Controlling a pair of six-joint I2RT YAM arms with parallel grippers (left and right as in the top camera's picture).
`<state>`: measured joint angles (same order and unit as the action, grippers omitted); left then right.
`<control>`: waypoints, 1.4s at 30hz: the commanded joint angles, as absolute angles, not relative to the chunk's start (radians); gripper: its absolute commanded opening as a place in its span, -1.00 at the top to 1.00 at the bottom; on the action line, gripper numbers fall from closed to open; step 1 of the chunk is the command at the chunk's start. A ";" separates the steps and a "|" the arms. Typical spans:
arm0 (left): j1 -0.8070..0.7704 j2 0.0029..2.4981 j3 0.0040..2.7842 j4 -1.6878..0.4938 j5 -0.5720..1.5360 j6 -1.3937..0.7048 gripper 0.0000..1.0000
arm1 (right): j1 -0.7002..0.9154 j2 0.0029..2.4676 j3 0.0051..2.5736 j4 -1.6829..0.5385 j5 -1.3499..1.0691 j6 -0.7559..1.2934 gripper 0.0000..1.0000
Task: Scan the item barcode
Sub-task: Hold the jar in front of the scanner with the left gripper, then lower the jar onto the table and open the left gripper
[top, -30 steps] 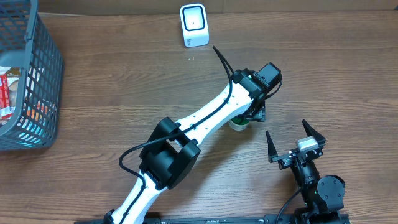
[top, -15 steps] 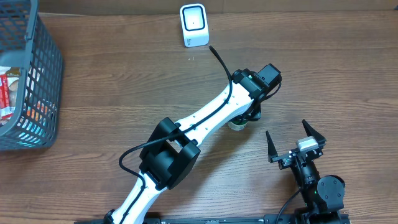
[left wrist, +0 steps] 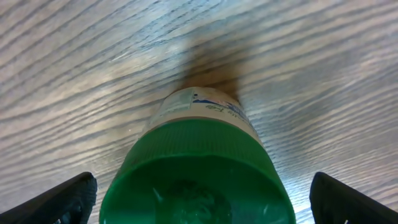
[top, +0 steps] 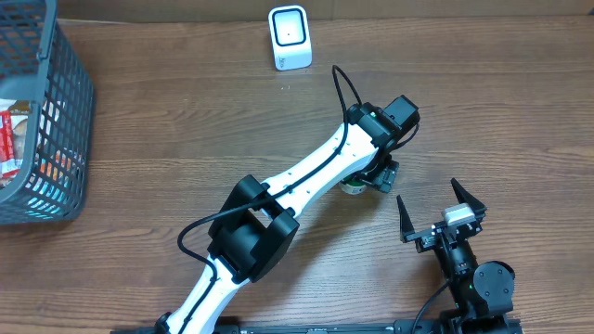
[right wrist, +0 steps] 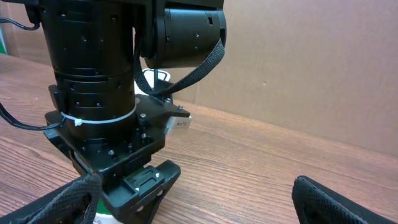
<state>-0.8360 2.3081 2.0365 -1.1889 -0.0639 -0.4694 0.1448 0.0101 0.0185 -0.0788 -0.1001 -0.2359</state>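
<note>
The item is a small bottle (left wrist: 198, 134) with a green cap and a white label, standing upright on the wooden table (top: 186, 121). From overhead only its edge (top: 353, 188) shows under the left wrist. My left gripper (left wrist: 199, 202) hangs straight above it, open, with both fingertips (left wrist: 65, 199) clear of the cap. My right gripper (top: 438, 210) stands open and holds nothing, just right of the bottle. In the right wrist view a sliver of the bottle (right wrist: 99, 219) shows beneath the left arm's wrist (right wrist: 106, 93). The white scanner (top: 290, 37) stands at the back.
A dark plastic basket (top: 65, 111) with several packaged goods stands at the left edge. The left arm (top: 297, 181) stretches diagonally across the middle of the table.
The left gripper's fingers have spread wider around the bottle. Its cable has swung to the right. The right arm has not moved.
</note>
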 commanded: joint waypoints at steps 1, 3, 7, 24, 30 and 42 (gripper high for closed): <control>-0.830 2.315 2.051 -1.192 -0.065 -0.647 -0.99 | 0.144 0.003 0.008 -0.075 -0.099 -0.237 -1.00; -0.828 2.315 2.051 -1.200 -0.081 -0.764 -0.99 | 0.144 0.003 0.008 -0.075 -0.099 -0.237 -1.00; -0.828 2.315 2.050 -1.200 -0.080 -0.916 -0.97 | 0.144 0.003 0.008 -0.075 -0.099 -0.237 -1.00; -0.845 2.315 2.050 -1.192 -0.112 -0.662 0.15 | 0.144 0.003 0.008 -0.074 -0.099 -0.237 -1.00; -0.845 2.315 2.051 -1.192 -0.111 -0.576 -0.67 | 0.144 0.003 0.008 -0.075 -0.099 -0.237 -1.00; -0.824 2.276 2.131 -1.241 -0.148 -0.583 -0.99 | 0.145 0.003 0.008 -0.074 -0.099 -0.237 -1.00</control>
<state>-0.8375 2.3081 2.0846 -1.2198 -0.1040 -0.5949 0.1448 0.0101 0.0185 -0.0795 -0.0998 -0.2363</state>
